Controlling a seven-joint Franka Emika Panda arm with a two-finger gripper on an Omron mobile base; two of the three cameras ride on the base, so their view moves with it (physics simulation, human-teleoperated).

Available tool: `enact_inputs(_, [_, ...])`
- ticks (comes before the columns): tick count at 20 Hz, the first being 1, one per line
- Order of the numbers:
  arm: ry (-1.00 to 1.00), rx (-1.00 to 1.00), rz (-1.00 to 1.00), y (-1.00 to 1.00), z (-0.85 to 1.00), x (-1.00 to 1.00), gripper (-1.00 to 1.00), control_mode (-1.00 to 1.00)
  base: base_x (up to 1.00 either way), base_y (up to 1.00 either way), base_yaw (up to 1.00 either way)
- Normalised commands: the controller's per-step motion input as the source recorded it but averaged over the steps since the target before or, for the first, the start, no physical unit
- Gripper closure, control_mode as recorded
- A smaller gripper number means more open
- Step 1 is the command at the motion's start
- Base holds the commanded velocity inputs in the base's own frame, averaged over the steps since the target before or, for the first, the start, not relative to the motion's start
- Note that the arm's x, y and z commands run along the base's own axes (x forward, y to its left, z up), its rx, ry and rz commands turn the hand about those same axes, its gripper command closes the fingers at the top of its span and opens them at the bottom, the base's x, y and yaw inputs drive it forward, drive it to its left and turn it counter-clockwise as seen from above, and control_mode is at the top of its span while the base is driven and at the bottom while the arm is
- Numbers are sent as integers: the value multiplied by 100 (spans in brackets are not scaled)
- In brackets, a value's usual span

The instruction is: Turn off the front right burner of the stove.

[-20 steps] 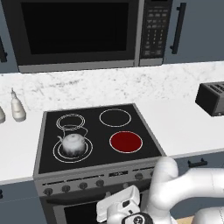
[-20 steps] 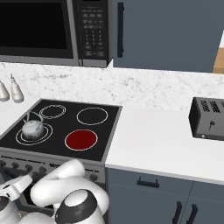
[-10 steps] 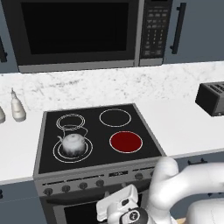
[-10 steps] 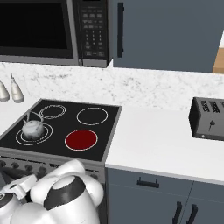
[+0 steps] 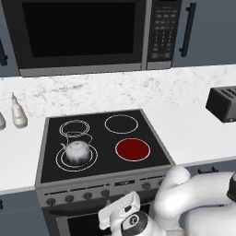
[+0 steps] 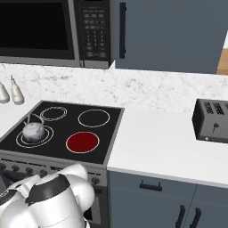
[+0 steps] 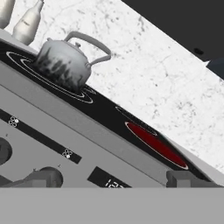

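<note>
Hand view: gripper (image 7: 111, 178) open, empty, before stove (image 7: 87, 148).

I see the burner (image 5: 132, 149) glowing solid red on the black stove (image 5: 152, 138), a mottled silver kettle (image 5: 77, 151), white marbled backsplash (image 5: 115, 90), and a grey knob panel (image 7: 65, 131).

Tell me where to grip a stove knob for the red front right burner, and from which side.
Pinch a knob across its round rim, coming straight in from the front: the knobs are small discs standing out from the stove's upright steel panel. Which one drives the front right burner cannot be told. The gripper is open, facing that panel.
</note>
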Motion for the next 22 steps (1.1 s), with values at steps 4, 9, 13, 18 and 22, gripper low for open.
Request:
enact_inputs(4, [0,0,-1,10,-28,8,-100,-100,0,0,0])
enact_inputs(9, [-3,0,-3,11,-39,8,-100,-100,0,0,0])
enact_inputs(13, [-4,0,-4,14,-26,22,-100,-100,0,0,0])
enact_inputs(18, [-2,0,-4,16,-21,20,-100,-100,0,0,0])
enact_inputs(22, [-1,0,-3,23,-21,12,-100,-100,0,0,0])
